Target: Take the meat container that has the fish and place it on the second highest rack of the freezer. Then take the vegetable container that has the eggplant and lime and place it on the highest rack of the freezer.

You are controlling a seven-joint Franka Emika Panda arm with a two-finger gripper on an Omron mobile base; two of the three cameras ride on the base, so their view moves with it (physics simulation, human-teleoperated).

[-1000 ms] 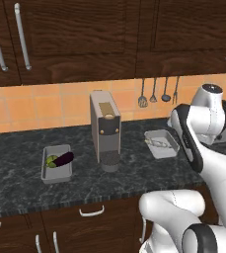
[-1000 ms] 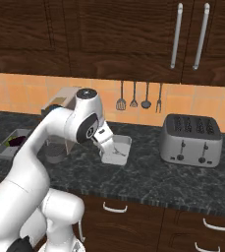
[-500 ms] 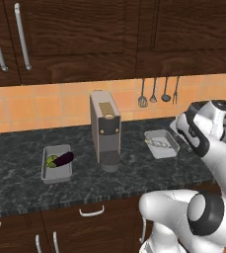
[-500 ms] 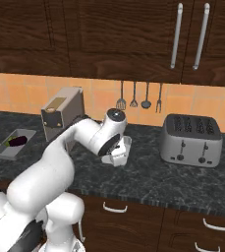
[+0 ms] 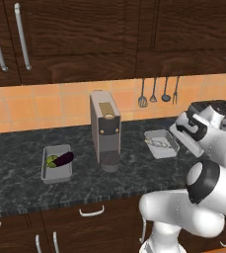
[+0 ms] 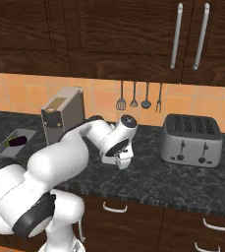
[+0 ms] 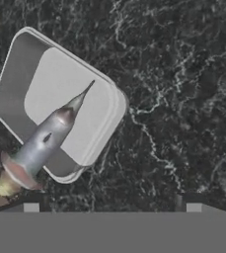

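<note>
Nearest the base, the white arm bent forward over the dark speckled surface [image 5: 16,173], its fingers [image 7: 112,207] spread wide and holding nothing, hovering above the fish tray rather than touching it. In the hand view the grey meat container [image 7: 16,79] lay off to the left of the fingers' line, with the fish [image 7: 40,146] lying crosswise over it, tail toward one corner. That offset looked like the main risk: a straight descent would probably bring the fingers down on bare stone beside the tray, or catch just one rim and tip it, spilling the fish.

Farther along, past the coffee machine [image 5: 104,129], the vegetable container [image 5: 56,163] sat well apart with the eggplant [image 5: 63,158] and lime [image 5: 51,161] inside, untouched. The toaster [image 6: 191,140] stood on the other side. Utensils [image 6: 139,95] hung on the tiled wall behind, under dark cabinets [image 6: 84,34].
</note>
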